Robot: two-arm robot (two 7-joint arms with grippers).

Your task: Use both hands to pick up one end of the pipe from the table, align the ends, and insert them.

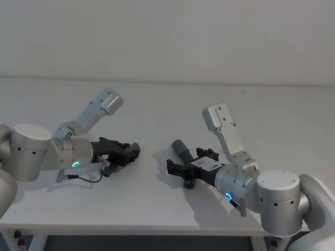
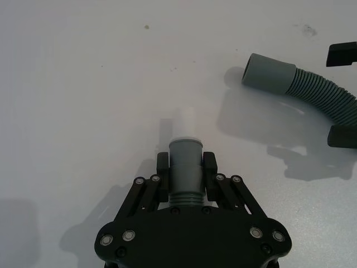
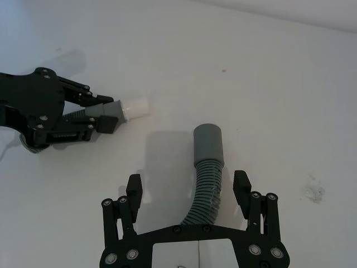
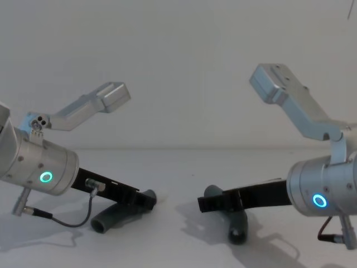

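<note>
right gripper [image 3: 187, 180], jaws parted, ribbed pipe [image 3: 208, 167] between them

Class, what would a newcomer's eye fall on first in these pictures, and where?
The left hand, low over the left of the table, is shut on a short grey pipe piece whose whitish tip pokes out. On the right, the open right hand straddles the ribbed pipe piece lying on the table.

A lab-like test bench: bare white table [image 1: 157, 209], plain wall [image 1: 167, 36].
</note>
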